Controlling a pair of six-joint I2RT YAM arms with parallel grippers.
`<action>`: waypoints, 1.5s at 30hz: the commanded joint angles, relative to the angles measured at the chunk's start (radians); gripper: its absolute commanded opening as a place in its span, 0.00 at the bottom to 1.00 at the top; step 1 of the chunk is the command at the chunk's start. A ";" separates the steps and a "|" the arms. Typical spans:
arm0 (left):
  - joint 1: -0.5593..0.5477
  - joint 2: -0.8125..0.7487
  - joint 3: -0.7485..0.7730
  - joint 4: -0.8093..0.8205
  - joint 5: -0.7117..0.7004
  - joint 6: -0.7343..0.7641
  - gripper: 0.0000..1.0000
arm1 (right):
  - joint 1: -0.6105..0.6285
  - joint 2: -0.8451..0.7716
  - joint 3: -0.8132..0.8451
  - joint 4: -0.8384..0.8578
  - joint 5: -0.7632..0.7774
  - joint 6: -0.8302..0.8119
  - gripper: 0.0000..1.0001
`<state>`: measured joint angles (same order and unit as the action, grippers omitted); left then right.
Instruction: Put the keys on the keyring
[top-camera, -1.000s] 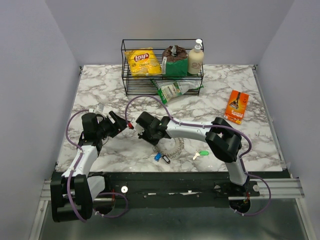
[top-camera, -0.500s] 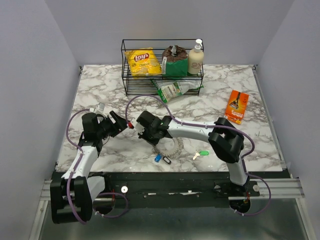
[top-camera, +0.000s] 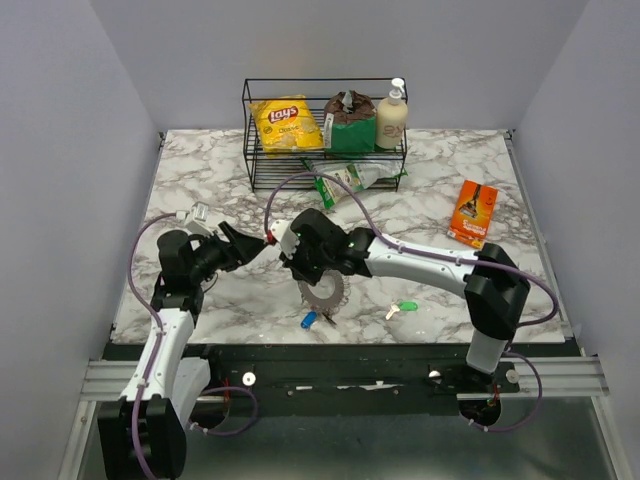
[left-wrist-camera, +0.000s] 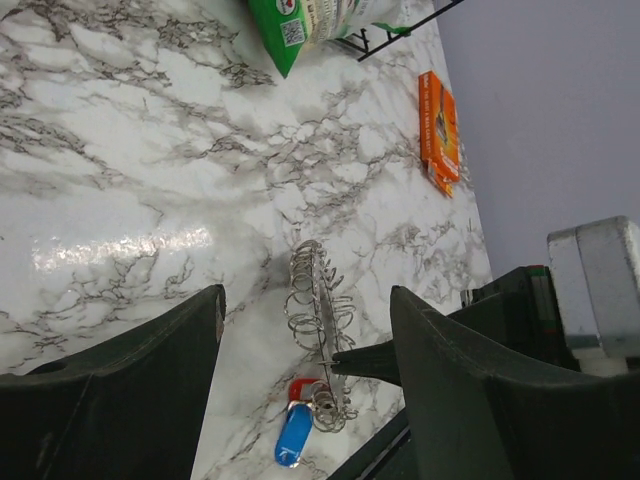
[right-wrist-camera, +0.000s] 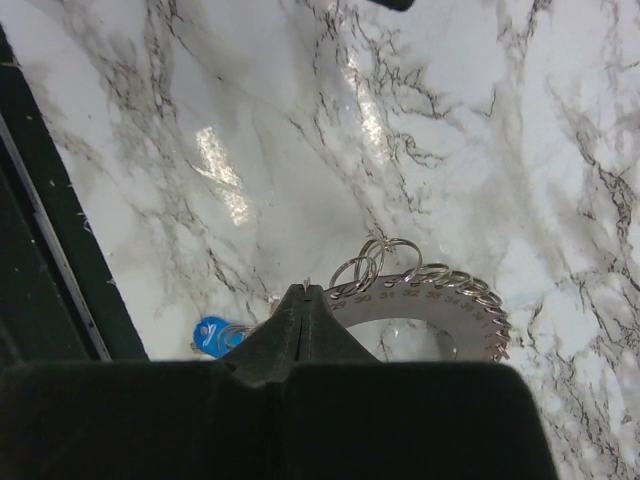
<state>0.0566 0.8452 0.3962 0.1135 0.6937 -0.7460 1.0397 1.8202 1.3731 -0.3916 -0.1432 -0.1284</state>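
Note:
The keyring (top-camera: 322, 292) is a silvery numbered disc edged with several small wire rings. It is tipped up on edge over the table's front middle. My right gripper (top-camera: 300, 275) is shut on its rim, and in the right wrist view the closed tips (right-wrist-camera: 307, 290) pinch the keyring's own edge. A blue key (top-camera: 309, 320) (left-wrist-camera: 293, 435) and a red key (left-wrist-camera: 300, 388) sit at the ring's low end. The green key (top-camera: 404, 308) lies apart to the right. My left gripper (top-camera: 240, 245) hovers open just left of the keyring (left-wrist-camera: 315, 300), holding nothing.
A wire rack (top-camera: 250, 150) at the back holds a Lay's bag (top-camera: 285, 122), a brown-green bag and a lotion bottle (top-camera: 391, 118). A green packet (top-camera: 350, 180) lies in front of it. An orange box (top-camera: 474, 212) lies at the right. The black front rail runs just below the keys.
My right gripper has shut on the keyring and tipped it up on edge, and its elbow has swung right. My left gripper has risen slightly toward the ring.

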 joint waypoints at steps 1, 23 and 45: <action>-0.004 -0.075 0.013 -0.011 0.000 0.020 0.76 | -0.023 -0.088 -0.042 0.077 -0.067 0.019 0.01; -0.119 -0.242 0.021 0.322 0.142 -0.095 0.72 | -0.098 -0.441 -0.272 0.307 -0.194 0.046 0.01; -0.434 -0.198 0.089 0.328 0.049 0.105 0.62 | -0.204 -0.665 -0.348 0.441 -0.550 0.125 0.01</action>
<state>-0.3691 0.6407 0.4686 0.3653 0.7410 -0.6617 0.8421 1.1900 1.0252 -0.0177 -0.5945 -0.0189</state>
